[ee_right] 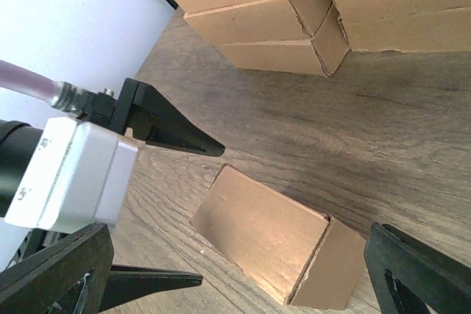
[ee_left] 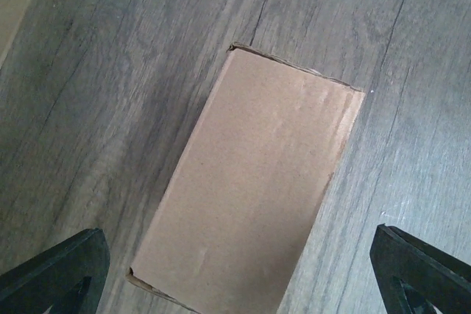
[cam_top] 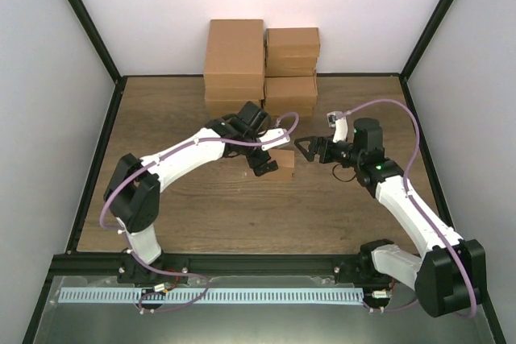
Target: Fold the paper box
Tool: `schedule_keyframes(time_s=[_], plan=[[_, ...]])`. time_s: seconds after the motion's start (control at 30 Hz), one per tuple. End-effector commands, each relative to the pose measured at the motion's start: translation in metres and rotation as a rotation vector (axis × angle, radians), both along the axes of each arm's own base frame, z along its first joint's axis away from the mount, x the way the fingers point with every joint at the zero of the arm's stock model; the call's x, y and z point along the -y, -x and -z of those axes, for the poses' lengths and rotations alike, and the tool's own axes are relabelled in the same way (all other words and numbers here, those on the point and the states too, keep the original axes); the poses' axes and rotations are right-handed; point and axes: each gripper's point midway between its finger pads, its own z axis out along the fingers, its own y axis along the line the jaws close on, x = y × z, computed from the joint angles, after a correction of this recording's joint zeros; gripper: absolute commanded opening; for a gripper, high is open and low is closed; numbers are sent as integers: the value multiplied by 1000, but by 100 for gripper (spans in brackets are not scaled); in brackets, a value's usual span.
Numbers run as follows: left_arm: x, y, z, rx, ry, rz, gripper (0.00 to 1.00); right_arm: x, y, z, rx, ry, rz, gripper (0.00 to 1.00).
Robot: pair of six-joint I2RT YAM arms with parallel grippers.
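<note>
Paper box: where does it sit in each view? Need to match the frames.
Top external: paper box just right of centre, slightly below the middle.
Left wrist: paper box fills mid-frame, lying flat.
Right wrist: paper box lower centre.
Shared landmark: left claw, open at the box, visible in all three.

One camera overlooks the desk [cam_top: 201, 215] from above, behind me. My wrist cameras share the paper box [ee_left: 250, 196] up close: left overhead, right oblique.
</note>
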Motion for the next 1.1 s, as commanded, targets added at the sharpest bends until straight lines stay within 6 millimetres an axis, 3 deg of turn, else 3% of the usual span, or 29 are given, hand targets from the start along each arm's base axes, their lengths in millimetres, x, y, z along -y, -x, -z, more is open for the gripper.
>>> schedule_keyframes(time_s=[0.0, 0.37, 0.57, 0.83, 1.07], plan=[[2, 2, 14, -15, -60, 84, 100, 3, -3, -11, 39, -9, 21, 97], [5, -7, 32, -27, -116, 109, 93, 4, -2, -14, 52, -10, 22, 95], [2, -4, 35, -53, -135, 111, 79, 6, -1, -15, 58, 2, 32, 95], [4, 7, 6, -54, -70, 86, 65, 7, 3, -14, 12, -7, 37, 95], [-7, 17, -22, 35, -55, 14, 64, 13, 12, -17, -82, -42, 98, 95]])
